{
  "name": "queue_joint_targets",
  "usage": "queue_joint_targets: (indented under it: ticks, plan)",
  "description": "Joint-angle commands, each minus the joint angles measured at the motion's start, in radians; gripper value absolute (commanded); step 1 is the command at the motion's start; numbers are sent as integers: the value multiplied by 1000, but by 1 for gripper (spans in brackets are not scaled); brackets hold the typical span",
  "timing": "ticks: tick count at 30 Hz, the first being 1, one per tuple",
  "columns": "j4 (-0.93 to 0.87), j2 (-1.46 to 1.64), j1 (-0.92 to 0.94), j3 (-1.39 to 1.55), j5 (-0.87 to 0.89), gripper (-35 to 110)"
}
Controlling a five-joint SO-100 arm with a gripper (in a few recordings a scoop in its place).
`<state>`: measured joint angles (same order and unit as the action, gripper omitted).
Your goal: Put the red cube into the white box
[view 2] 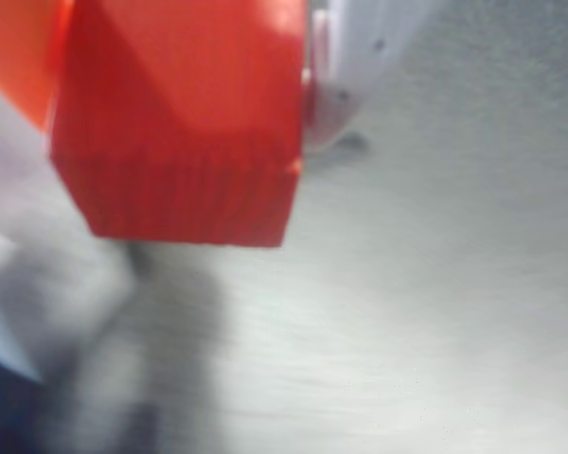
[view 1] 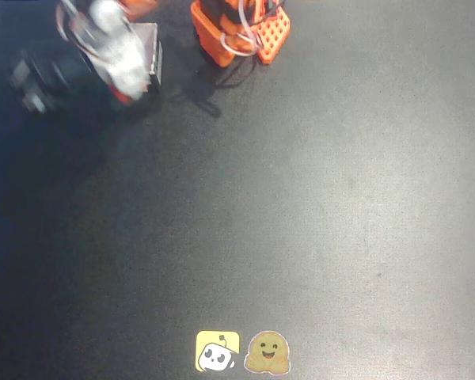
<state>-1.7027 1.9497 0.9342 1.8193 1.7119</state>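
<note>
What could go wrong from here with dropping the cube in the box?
1. The overhead view is motion-blurred around the gripper, so releasing mid-swing could fling the red cube past the white box.
2. The arm hides most of the box in the overhead view, so the alignment is hard to judge; the cube might catch a thin wall and tip out.
</note>
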Motion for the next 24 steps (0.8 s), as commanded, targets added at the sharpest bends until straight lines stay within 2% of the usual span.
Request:
queue_joint_targets:
  ticks: [1,16,24]
  plan:
    - [-77,51,110,2,-38,0]
    - [-100,150,281,178,-26,0]
    - [-100,175,342,210,-91,1]
